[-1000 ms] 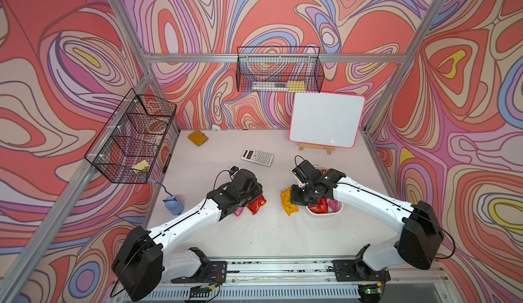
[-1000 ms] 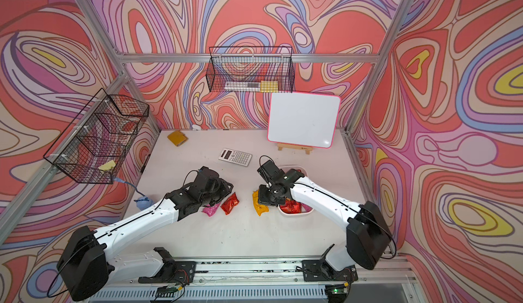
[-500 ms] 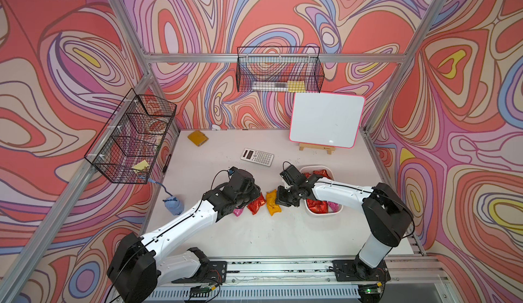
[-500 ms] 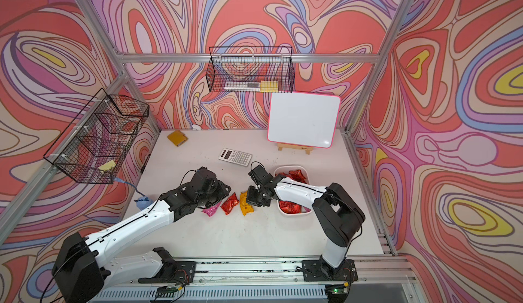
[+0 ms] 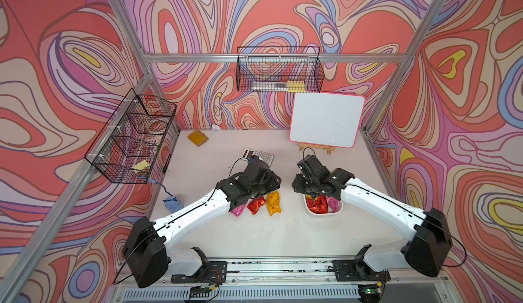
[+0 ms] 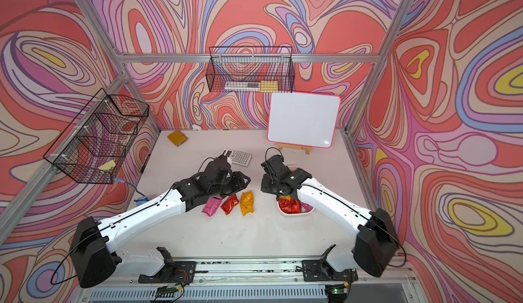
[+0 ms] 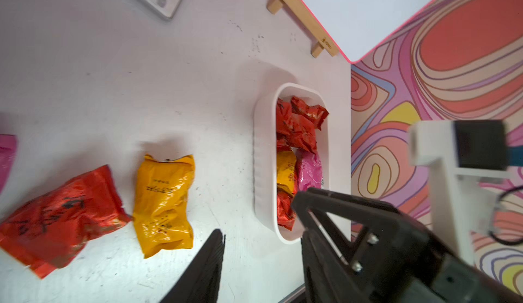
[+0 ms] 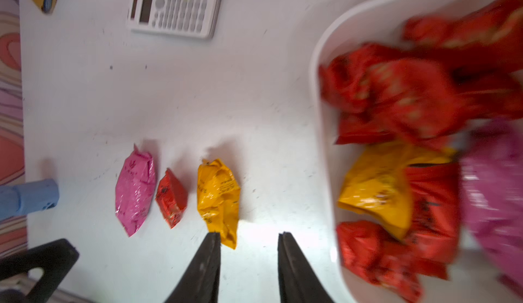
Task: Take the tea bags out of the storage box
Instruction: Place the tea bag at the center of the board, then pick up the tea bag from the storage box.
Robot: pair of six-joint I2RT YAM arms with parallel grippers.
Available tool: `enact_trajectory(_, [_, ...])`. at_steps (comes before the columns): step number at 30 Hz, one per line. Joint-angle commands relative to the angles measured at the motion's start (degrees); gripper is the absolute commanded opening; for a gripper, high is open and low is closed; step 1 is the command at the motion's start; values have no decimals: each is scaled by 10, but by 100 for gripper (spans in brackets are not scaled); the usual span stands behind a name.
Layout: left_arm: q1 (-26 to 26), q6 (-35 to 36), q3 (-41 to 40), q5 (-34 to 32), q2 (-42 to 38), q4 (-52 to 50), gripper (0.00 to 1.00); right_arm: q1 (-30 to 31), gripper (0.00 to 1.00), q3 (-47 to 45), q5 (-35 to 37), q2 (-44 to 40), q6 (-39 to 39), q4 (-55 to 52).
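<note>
I have the right fingers [image 8: 208, 267] parted to a middling gap and holding nothing. Only bare pale worktop [image 8: 169, 103] shows between them. Just off the tip of one finger lies an orange-yellow crinkled foil sachet [image 8: 218, 199]. Beyond it, in a row on the worktop, are a small red foil sachet [image 8: 171, 198] and a pink foil sachet [image 8: 135, 191]. Outside the other finger sits the storage box [image 8: 321, 95], a shallow white plastic tub with rounded corners. The other tea bags [image 8: 396, 98] lie inside it: several shiny red ones, one orange-yellow and one pink, all blurred in this view.

The left fingers [image 7: 209, 262] are also apart and empty, with bare worktop between them. The orange-yellow sachet lies just outside one finger. The tub is on the far side of the other, and the right gripper's black body covers part of one end of it.

In both top views the black wrist housings hide the fingertips from me. The right housing covers the far end of the tub. A grey-white calculator [image 5: 260, 156] lies beyond the left fingers.
</note>
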Motion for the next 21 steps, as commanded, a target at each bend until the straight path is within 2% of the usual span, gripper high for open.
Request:
enact_trajectory(1, [-34, 29, 52, 29, 69, 30, 51, -2, 36, 13, 199, -78, -11, -124])
enact_trajectory(5, [-68, 53, 162, 57, 175, 13, 52, -2, 37, 27, 269, -144, -5, -190])
enact_trajectory(11, [-94, 62, 325, 58, 314, -83, 56, -2, 37, 16, 302, -215, 38, -235])
enact_trajectory(16, [-94, -2, 364, 26, 372, -117, 61, -2, 37, 13, 308, -240, 57, -252])
enact_trajectory(21, [-94, -27, 389, -14, 400, -121, 74, -2, 38, 14, 304, -241, 66, -265])
